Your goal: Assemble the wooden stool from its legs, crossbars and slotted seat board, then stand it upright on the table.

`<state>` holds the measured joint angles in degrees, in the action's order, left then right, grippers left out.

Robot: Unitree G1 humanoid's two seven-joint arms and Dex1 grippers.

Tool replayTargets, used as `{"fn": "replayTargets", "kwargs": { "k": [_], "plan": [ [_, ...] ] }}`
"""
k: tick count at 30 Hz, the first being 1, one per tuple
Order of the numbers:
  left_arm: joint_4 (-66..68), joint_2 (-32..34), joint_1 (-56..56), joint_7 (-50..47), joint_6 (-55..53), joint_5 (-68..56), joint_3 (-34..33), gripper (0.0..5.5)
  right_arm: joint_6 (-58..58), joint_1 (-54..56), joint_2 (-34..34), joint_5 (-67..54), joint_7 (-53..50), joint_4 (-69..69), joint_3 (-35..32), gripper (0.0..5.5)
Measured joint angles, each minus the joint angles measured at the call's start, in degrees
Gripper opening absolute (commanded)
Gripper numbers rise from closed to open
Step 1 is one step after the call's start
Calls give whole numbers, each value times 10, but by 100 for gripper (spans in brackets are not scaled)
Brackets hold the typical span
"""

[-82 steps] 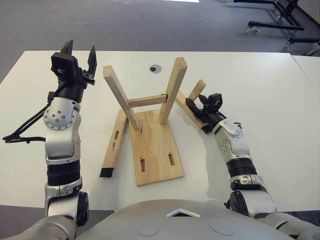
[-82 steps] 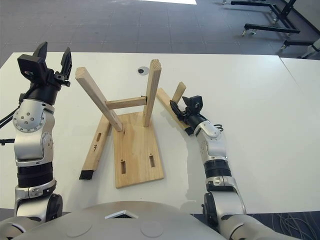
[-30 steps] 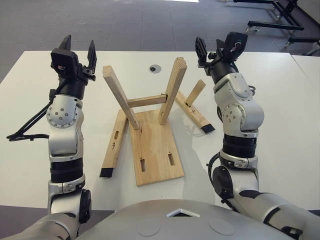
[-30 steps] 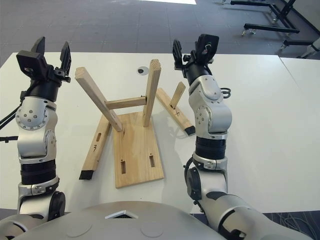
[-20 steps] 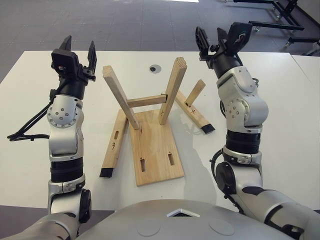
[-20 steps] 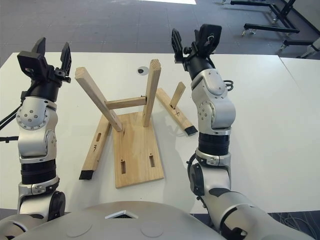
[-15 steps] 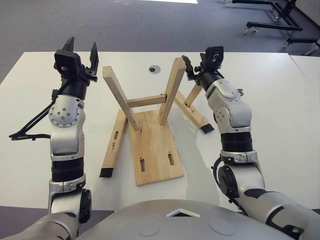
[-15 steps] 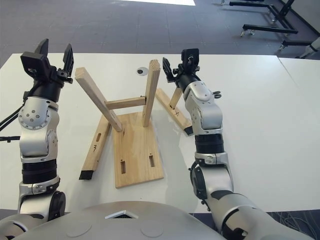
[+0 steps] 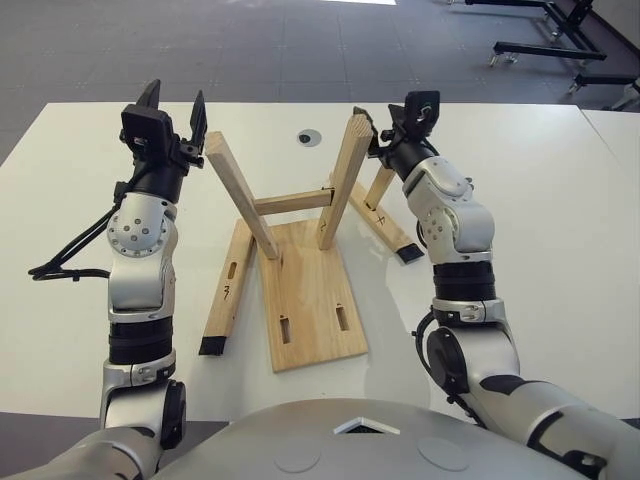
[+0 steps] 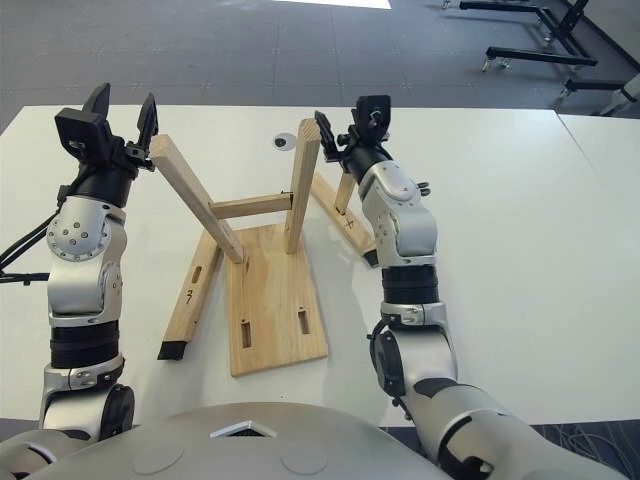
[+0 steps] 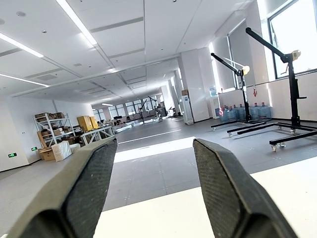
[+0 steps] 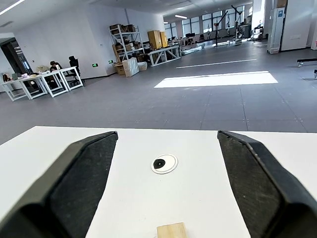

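Right arm has dropped from its raised pose. The right gripper (image 12: 167, 135) now sits just beside the top of the upright leg (image 9: 345, 175), jaws wide apart. The left gripper (image 11: 154, 144) has edged in too, jaws apart and empty, with the top of the slanted leg (image 9: 240, 190) just outside its inner finger.

The wood hasn't shifted. Both legs, tied by the crossbar (image 9: 293, 203), stand in the seat board (image 9: 310, 300). One loose leg (image 9: 228, 290) lies flat below the left jaws. The other leg (image 9: 390, 225) and its stub crossbar (image 9: 380, 185) lie under the right jaws.

The right wrist view shows a wood end (image 12: 171, 231) centred between the jaws, just past the tips. We read it as the stub, so we treat this as the pick:
- Descend straight and keep the end centred.
- Close on the flat faces.
- Don't clip the upright leg beside the jaw.
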<state>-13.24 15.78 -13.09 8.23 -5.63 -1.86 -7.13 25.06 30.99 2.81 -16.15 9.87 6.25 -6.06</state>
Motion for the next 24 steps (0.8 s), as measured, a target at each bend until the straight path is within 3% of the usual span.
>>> {"fn": "replayTargets", "kwargs": {
  "k": [3,8,12,18,24],
  "plan": [
    [0,1,0,0,1,0,-5,279,-27,-5,7,-32,-1,-36,-50,372],
    [-16,4,16,-1,0,0,-15,279,-26,-23,91,-49,30,-75,-98,372],
    [-37,4,34,-4,-4,0,-25,279,-2,-127,163,-47,95,-71,-104,372],
    [-67,3,60,-15,-19,0,-31,279,51,-297,203,-40,168,-148,-26,372],
    [-77,-3,70,-21,-25,4,-26,279,120,-313,203,-35,166,-215,49,372]
  ]
}}
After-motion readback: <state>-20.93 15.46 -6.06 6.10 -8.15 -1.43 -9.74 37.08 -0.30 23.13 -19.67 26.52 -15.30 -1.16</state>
